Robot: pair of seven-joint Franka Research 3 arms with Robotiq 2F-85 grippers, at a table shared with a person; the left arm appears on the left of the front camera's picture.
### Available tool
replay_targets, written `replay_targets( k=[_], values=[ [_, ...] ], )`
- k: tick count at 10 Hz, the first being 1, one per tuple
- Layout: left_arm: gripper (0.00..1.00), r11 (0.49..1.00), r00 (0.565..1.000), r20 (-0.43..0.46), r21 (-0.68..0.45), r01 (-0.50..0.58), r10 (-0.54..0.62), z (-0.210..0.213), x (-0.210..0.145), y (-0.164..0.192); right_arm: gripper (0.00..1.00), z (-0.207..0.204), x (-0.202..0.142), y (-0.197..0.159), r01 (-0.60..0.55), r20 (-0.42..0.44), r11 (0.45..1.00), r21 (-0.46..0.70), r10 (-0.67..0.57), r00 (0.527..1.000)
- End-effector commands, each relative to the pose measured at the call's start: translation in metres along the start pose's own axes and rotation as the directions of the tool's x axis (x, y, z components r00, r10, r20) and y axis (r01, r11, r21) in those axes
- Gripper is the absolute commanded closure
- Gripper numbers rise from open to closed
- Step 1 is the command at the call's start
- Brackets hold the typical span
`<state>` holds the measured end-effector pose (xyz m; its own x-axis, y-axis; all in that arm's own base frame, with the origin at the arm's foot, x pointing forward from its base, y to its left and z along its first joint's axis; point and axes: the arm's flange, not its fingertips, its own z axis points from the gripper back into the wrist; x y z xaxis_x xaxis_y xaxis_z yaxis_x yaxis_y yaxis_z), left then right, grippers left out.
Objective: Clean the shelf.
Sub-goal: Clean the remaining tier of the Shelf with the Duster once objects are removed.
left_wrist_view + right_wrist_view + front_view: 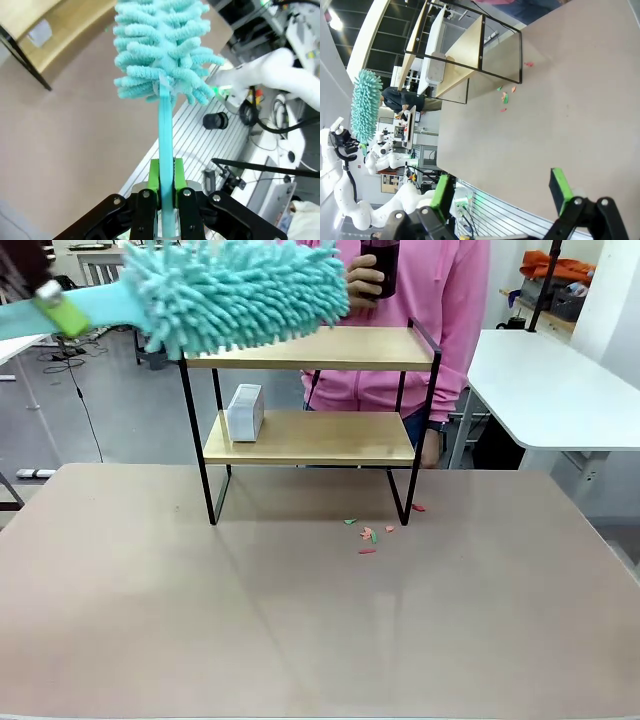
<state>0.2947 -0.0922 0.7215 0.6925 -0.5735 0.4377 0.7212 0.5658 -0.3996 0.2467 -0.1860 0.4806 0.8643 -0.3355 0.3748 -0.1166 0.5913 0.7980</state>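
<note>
The left tool [166,186] is clamped on the thin handle of the teal duster [240,290]. The duster's head hangs in the air short of the shelf [350,348], which stands midway along the far edge of the counter [300,620]. A hard sweep could shove the light shelf toward that edge, twist the handle in the pads, brush the person's hand [365,278] just beyond, or tip the white box [245,412] off the lower board. The right tool [502,187] waits with its fingers apart.

Front view level across table [300,620]; both wrist views rolled, sharing shelf [330,436]
</note>
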Motion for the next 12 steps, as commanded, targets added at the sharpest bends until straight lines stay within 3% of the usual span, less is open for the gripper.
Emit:
replay_targets(
  k=[1,2,3,4,5,7,8,9,10,11,12],
  values=[
    [0.88,0.996,0.982,0.175,-0.065,-0.062,0.073,0.022,-0.043,0.012,0.00,-0.002,0.002,0.001,-0.024,0.019,0.999,0.025,0.024,1.000],
    [0.88,0.983,0.920,0.350,-0.099,-0.154,0.179,0.052,-0.077,0.026,0.00,-0.002,0.002,0.001,-0.024,0.019,0.999,0.025,0.024,1.000],
    [0.88,0.956,0.813,0.507,-0.093,-0.278,0.286,0.073,-0.113,0.036,0.00,-0.002,0.002,0.001,-0.024,0.019,0.999,0.025,0.024,1.000],
    [0.88,0.905,0.717,0.576,-0.099,-0.414,0.392,0.084,-0.143,0.045,0.00,-0.002,0.002,0.001,-0.024,0.019,0.999,0.025,0.024,1.000],
    [0.88,0.828,0.635,0.578,-0.138,-0.543,0.513,0.086,-0.165,0.059,0.00,-0.002,0.002,0.001,-0.024,0.019,0.999,0.025,0.024,1.000],
    [0.88,0.695,0.522,0.519,-0.216,-0.686,0.677,0.078,-0.192,0.103,0.00,-0.002,0.002,0.001,-0.024,0.019,0.999,0.025,0.024,1.000],
    [0.88,0.567,0.425,0.459,-0.233,-0.790,0.780,0.068,-0.204,0.144,0.00,-0.002,0.002,0.001,-0.024,0.019,0.999,0.025,0.024,1.000],
    [0.88,0.513,0.427,0.315,-0.284,-0.810,0.848,0.053,-0.210,0.196,0.00,-0.002,0.002,0.001,-0.024,0.019,0.999,0.025,0.024,1.000],
    [0.88,0.505,0.428,0.294,-0.284,-0.815,0.855,0.038,-0.210,0.229,0.00,-0.002,0.002,0.001,-0.024,0.019,0.999,0.025,0.024,1.000],
    [0.88,0.568,0.474,0.325,-0.324,-0.757,0.818,0.026,-0.204,0.243,0.00,-0.002,0.002,0.001,-0.024,0.019,0.999,0.025,0.024,1.000],
    [0.88,0.519,0.428,0.341,-0.245,-0.819,0.837,0.032,-0.225,0.199,0.00,-0.002,0.002,0.001,-0.024,0.019,0.999,0.025,0.024,1.000]
  ],
)
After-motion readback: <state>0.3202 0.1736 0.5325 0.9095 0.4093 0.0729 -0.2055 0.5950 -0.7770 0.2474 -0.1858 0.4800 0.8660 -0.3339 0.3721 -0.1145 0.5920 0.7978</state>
